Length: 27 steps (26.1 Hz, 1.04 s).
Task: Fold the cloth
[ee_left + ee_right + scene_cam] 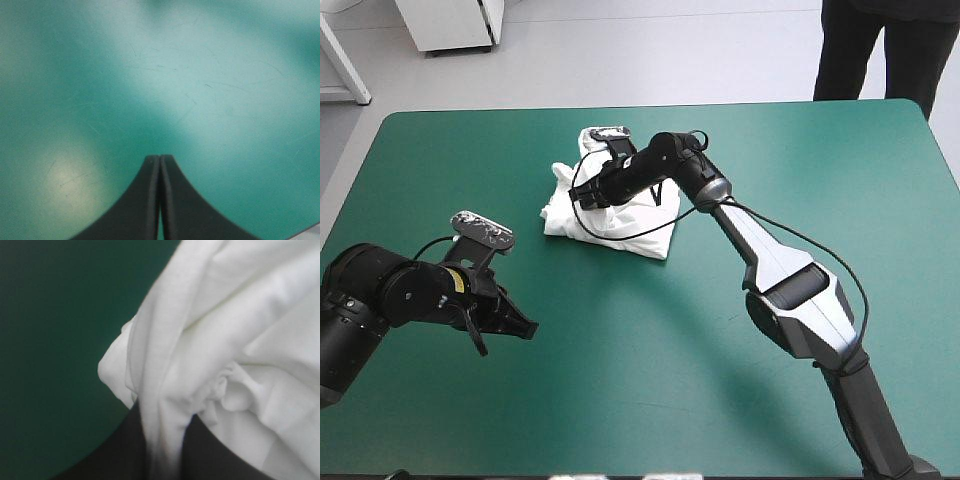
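The right gripper [588,190] pinches a fold of the white T-shirt [625,228], which lies as a crumpled heap just beyond the table's middle. The left gripper [160,159], fingers pressed together, hangs well apart over bare teal-green cover [640,380].

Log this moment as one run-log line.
T-shirt: crumpled heap | right gripper: shut on the T-shirt | left gripper: shut, empty, above bare teal-green cover
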Each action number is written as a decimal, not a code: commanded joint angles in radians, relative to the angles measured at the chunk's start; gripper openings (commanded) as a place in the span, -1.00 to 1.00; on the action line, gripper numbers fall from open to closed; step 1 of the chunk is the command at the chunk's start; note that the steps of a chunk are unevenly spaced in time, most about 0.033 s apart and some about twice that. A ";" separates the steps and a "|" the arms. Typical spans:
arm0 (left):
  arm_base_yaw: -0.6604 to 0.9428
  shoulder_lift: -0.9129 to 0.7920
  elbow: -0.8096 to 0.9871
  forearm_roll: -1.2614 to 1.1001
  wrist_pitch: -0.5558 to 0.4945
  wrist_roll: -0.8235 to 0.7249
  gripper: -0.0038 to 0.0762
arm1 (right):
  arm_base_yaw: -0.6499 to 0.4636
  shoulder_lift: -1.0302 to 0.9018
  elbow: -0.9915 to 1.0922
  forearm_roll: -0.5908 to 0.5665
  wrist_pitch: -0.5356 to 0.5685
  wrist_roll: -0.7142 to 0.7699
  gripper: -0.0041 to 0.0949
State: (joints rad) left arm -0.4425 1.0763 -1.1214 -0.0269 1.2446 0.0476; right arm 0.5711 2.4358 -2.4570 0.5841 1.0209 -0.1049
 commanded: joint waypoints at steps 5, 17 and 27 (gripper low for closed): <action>0.002 -0.019 -0.022 -0.016 -0.033 -0.037 -0.93 | 0.008 -0.062 -0.129 0.056 0.027 -0.032 -0.03; 0.002 -0.019 -0.022 -0.027 -0.048 -0.042 -0.93 | -0.023 -0.085 -0.289 -0.116 0.230 0.166 0.17; 0.002 -0.019 -0.022 -0.053 -0.051 -0.056 -0.93 | -0.073 -0.393 0.276 -0.319 0.228 0.157 0.16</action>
State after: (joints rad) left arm -0.4425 1.0763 -1.1194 -0.0674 1.2315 0.0000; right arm 0.5131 2.1551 -2.2644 0.2731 1.2537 0.0639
